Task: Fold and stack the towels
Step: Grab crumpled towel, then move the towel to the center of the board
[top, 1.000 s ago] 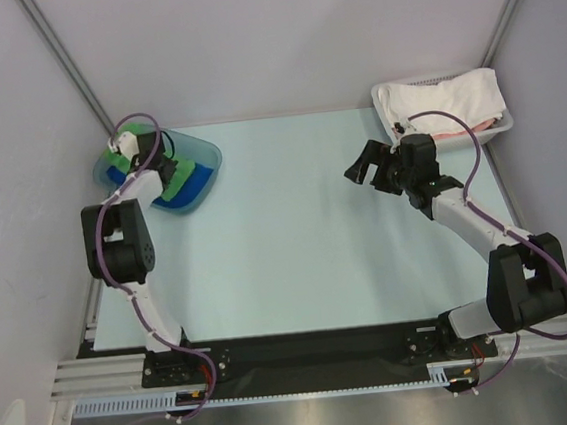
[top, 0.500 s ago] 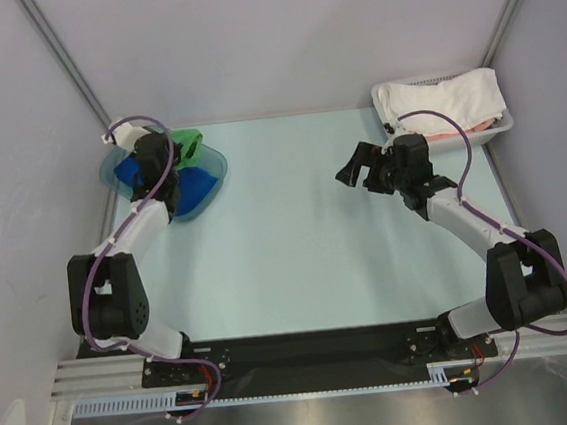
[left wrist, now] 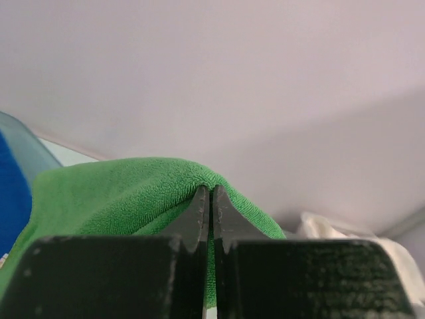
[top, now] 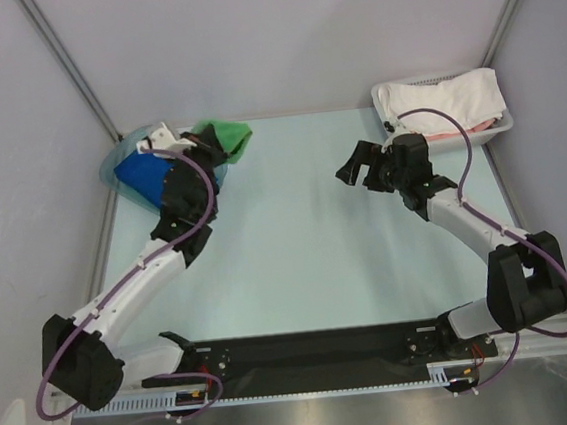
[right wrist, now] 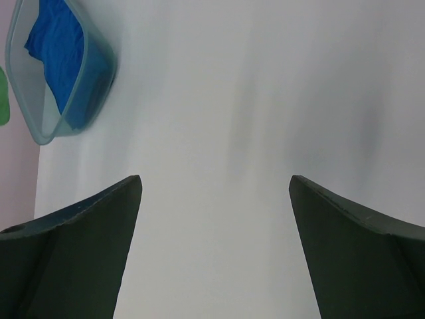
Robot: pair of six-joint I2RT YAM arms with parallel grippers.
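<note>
Left gripper (left wrist: 210,193) pinched shut on the green towel (left wrist: 113,193), held up just beside the tub (top: 109,171) — blue towel (top: 141,176) inside. Right gripper (top: 356,170) gapes wide, empty (white cloth (top: 453,96) lies in the basket (top: 387,114)).

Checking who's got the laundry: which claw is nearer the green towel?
Left. The left claw is shut on the green towel, pinching a fold of it. The right claw hangs open across the table, well clear of it.
</note>
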